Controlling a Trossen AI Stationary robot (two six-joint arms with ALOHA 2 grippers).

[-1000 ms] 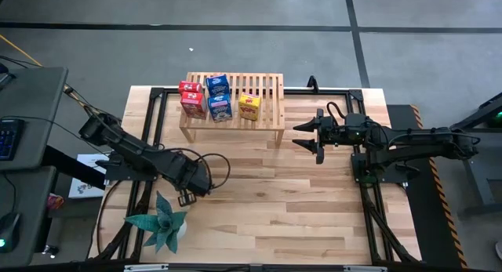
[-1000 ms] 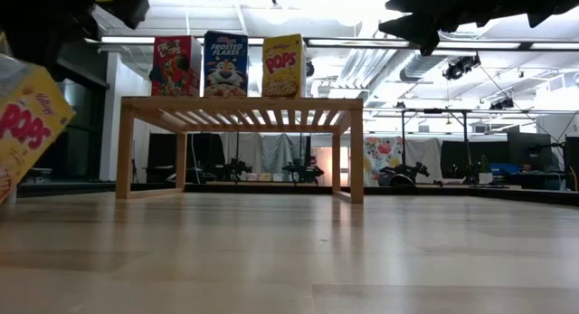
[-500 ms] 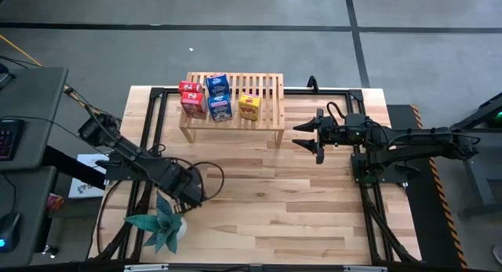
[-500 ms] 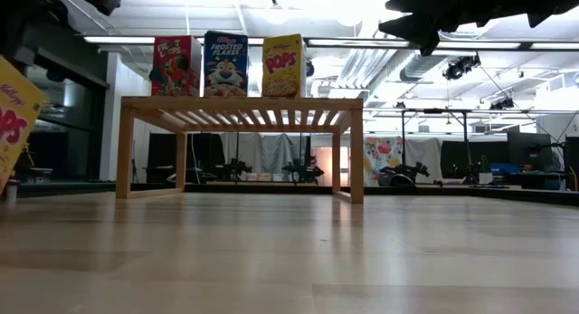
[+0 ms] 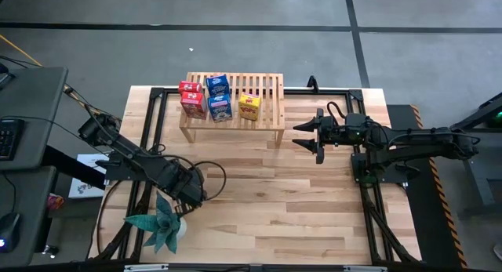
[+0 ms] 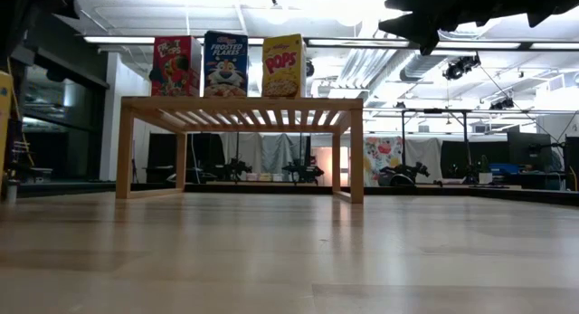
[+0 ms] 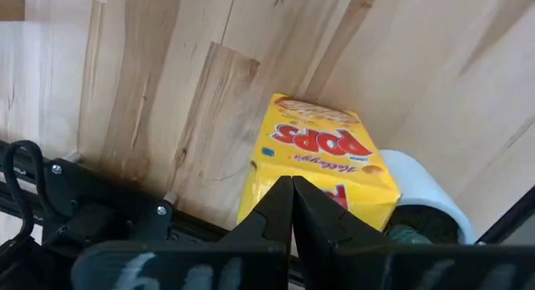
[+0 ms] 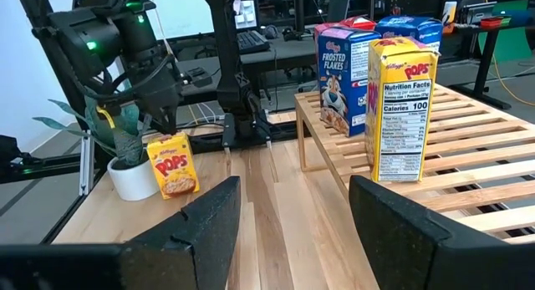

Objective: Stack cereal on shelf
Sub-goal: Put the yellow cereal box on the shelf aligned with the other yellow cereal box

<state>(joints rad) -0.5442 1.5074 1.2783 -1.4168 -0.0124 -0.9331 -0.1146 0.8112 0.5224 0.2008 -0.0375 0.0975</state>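
Left gripper [image 7: 292, 208], fingers pressed together, hides part of the Pops box [image 7: 322, 168] beside the half-hidden white pot [image 7: 425, 194]; right gripper [image 5: 308, 136] spread wide beside the shelf [image 5: 271, 85]

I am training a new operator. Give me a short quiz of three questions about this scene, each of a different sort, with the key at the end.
1. Count: how many cereal boxes stand on the shelf?
2. True or false: the right gripper is shut on a blue box.
3. Choose one: where is the sixth box, the yellow box?
A. under the shelf
B. beside the plant pot, close to the left gripper
C. between the right gripper's fingers

Key:
1. Five.
2. False: it is open, empty, to the right of the shelf.
3. B.
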